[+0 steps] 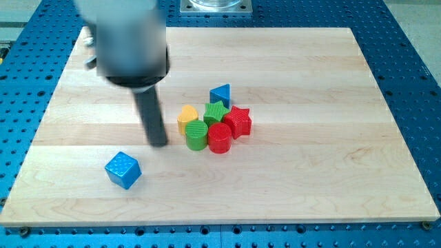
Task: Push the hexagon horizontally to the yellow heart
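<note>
tip moving, left of the block cluster

my tip (159,142) moves low over the wooden surface (310,179), just left of a tight cluster of blocks near the middle. there is no claw on this arm, only the dark rod, so nothing is held.

in the cluster, the yellow heart (187,116) sits at the left edge, nearest my tip. a green cylinder (196,135) is just near of it, touching. a second green block (216,112), ribbed on top and shaped like a star, sits right of the heart and against it. a red cylinder (220,138) and a red star (238,122) close the right side. a blue triangle (220,94) lies at the far edge.

a blue cube (122,169) stands alone, well apart, near and left of my tip.
</note>
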Motion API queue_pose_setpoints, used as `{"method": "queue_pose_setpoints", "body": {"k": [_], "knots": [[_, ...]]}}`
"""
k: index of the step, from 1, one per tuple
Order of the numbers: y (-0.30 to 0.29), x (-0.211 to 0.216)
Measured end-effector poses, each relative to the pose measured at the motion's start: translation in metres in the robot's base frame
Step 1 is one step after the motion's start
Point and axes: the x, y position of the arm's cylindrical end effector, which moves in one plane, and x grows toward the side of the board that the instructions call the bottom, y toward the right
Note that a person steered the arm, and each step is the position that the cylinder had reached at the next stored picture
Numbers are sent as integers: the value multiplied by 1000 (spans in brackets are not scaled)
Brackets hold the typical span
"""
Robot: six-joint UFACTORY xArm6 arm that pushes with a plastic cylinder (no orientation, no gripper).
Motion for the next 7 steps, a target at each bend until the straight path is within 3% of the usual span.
{"method": "queue_pose_setpoints", "body": {"k": [2,4,7], "knots": [[4,-87],[-62,-90],[-24,-85]]}}
